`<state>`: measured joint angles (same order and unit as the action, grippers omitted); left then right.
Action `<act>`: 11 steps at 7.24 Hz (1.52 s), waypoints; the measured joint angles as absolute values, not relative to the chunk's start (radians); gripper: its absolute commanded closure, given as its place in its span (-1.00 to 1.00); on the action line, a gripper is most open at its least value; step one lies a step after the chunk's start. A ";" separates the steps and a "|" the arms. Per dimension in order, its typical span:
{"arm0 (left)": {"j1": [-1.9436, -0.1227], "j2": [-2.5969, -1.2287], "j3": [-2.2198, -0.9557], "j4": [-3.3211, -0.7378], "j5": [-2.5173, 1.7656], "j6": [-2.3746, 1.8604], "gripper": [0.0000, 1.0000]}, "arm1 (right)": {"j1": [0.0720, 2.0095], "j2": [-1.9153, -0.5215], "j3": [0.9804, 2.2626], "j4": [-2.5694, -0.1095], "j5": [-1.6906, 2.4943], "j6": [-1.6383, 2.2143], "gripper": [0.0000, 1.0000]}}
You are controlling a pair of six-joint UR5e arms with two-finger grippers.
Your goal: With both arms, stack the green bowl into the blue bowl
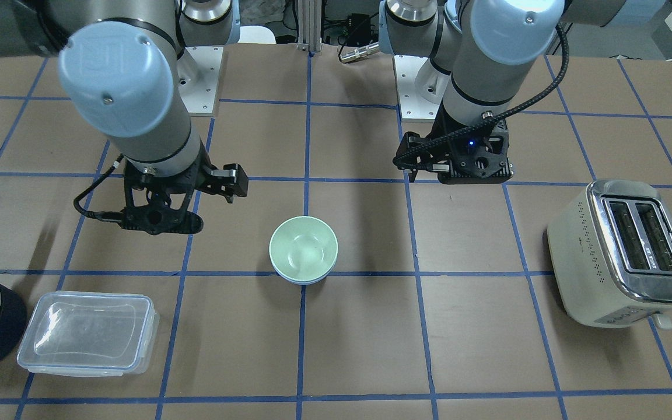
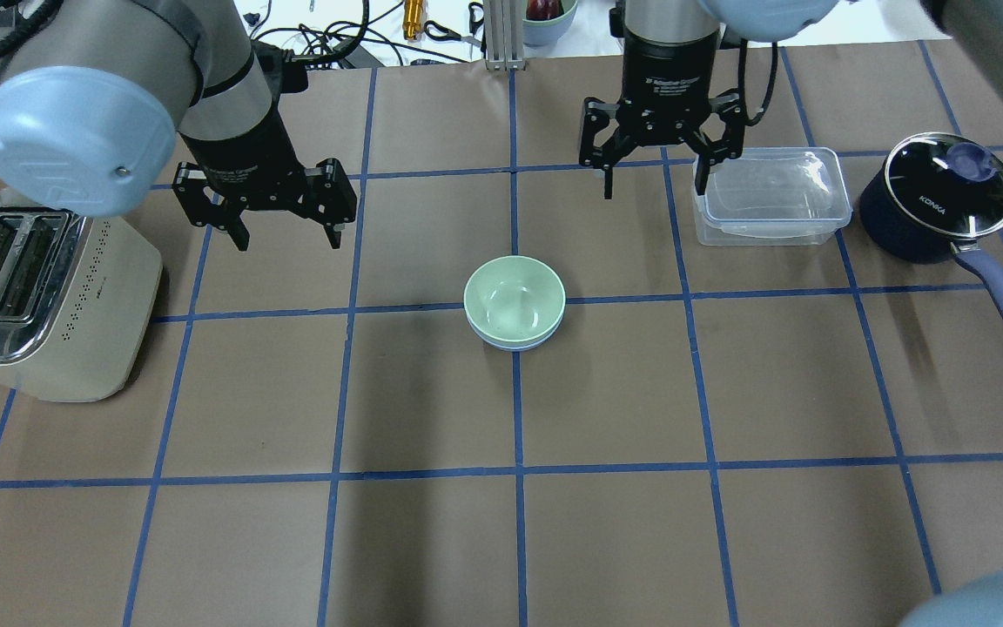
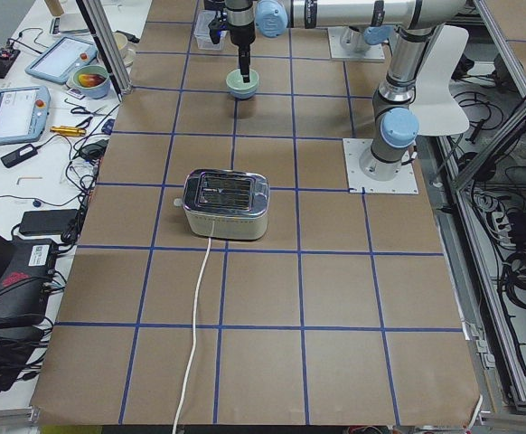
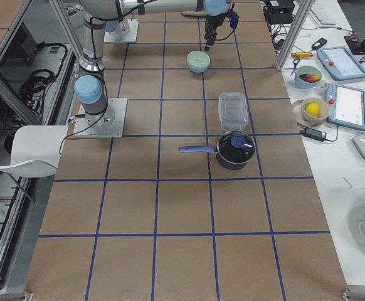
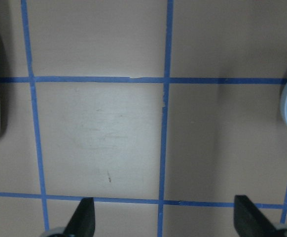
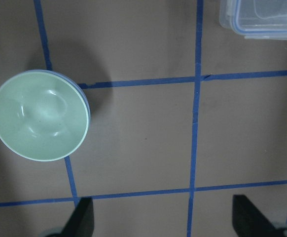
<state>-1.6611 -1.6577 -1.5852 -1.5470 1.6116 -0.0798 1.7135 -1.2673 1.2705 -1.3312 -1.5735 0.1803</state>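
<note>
The green bowl [image 2: 512, 296] sits inside the blue bowl [image 2: 514, 347], upright. Only a thin blue edge shows under the green rim. The two bowls stand together near the middle of the table [image 2: 728, 392], on a crossing of the blue tape lines.

The left gripper [image 2: 287, 239] hangs above the table at the robot's left of the bowls, apart from them. Its fingers are spread wide and hold nothing. The right gripper [image 2: 654, 187] hangs at the other side, a little farther toward the far edge. Its fingers are also spread wide and empty. Both grippers point down.

Just beside the right gripper lies a clear container [image 2: 771, 196] with its lid on. Next to this is a dark saucepan [image 2: 937, 205] with a glass lid and a purple handle. A cream toaster [image 2: 40, 296] stands at the robot's left side, beyond the left gripper.
</note>
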 measured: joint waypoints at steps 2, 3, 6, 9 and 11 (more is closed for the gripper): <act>-1.669 -1.644 -1.582 -1.577 1.587 -0.004 -1.00 | 1.680 -1.354 1.335 -1.329 -1.568 0.150 -1.00; -1.669 -1.641 -1.580 -1.597 1.587 0.010 -1.00 | 1.653 -1.392 1.356 -1.333 -1.552 0.139 -1.00; -1.647 -1.636 -1.570 -1.657 1.586 0.032 -1.00 | 1.584 -1.441 1.386 -1.401 -1.515 0.148 -1.00; -1.639 -1.628 -1.570 -1.661 1.588 0.053 -1.00 | 1.581 -1.508 1.480 -1.472 -1.518 0.188 -1.00; -1.640 -1.618 -1.576 -1.660 1.588 0.034 -1.00 | 1.584 -1.563 1.571 -1.554 -1.558 0.194 -1.00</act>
<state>-1.6401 -1.6175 -1.5761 -1.6599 1.5881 0.0341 1.5836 -1.5625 1.5705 -1.5540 -1.5581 0.1944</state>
